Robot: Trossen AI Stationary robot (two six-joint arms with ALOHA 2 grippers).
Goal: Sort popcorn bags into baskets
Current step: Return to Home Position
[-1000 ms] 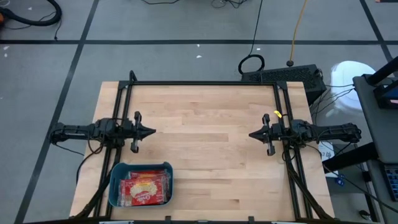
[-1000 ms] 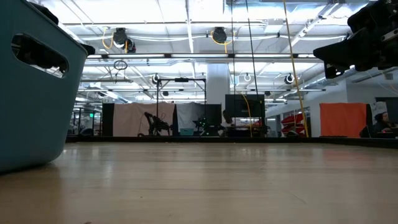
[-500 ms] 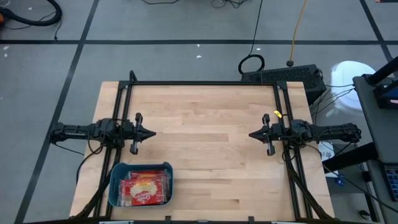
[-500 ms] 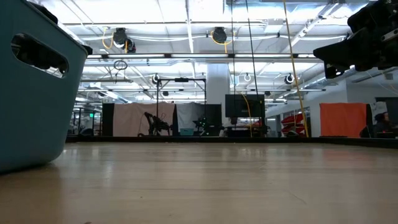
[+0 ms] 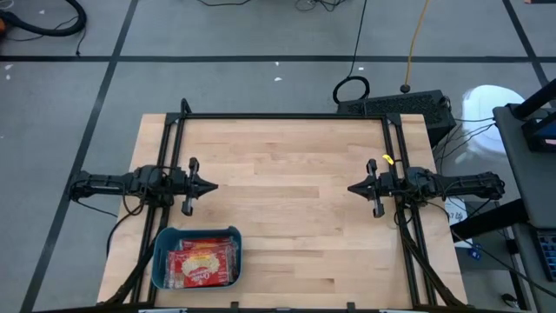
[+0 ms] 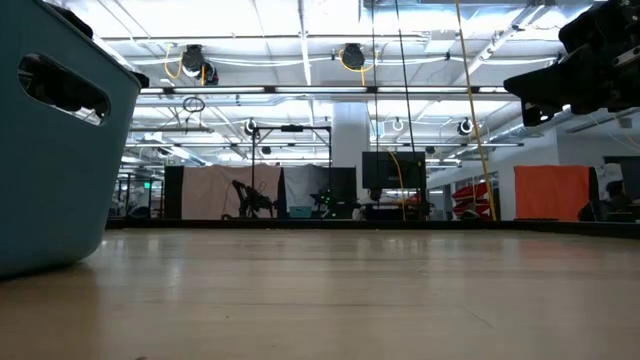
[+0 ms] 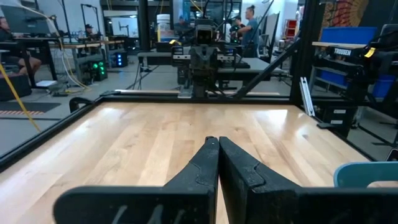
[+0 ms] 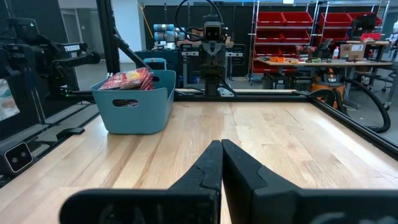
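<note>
High view: red bags [image 5: 201,261] fill the teal bin [image 5: 160,261], which stands on the wooden table [image 5: 287,217]. The left gripper [image 5: 211,184] hangs above the table near the bin, just past its rim, fingers [image 7: 200,171] pressed together. The right gripper [image 5: 352,188], well apart from the bin on the opposite side, points back across the table, its fingers [image 8: 210,167] likewise closed tip to tip.

Obstacle: bin [image 5: 159,261], heaped with bags [image 5: 201,261] | free: table [image 5: 287,209] bare everywhere beside bin | left gripper [image 5: 211,184] near bin, right gripper [image 5: 352,188] well apart from it
</note>
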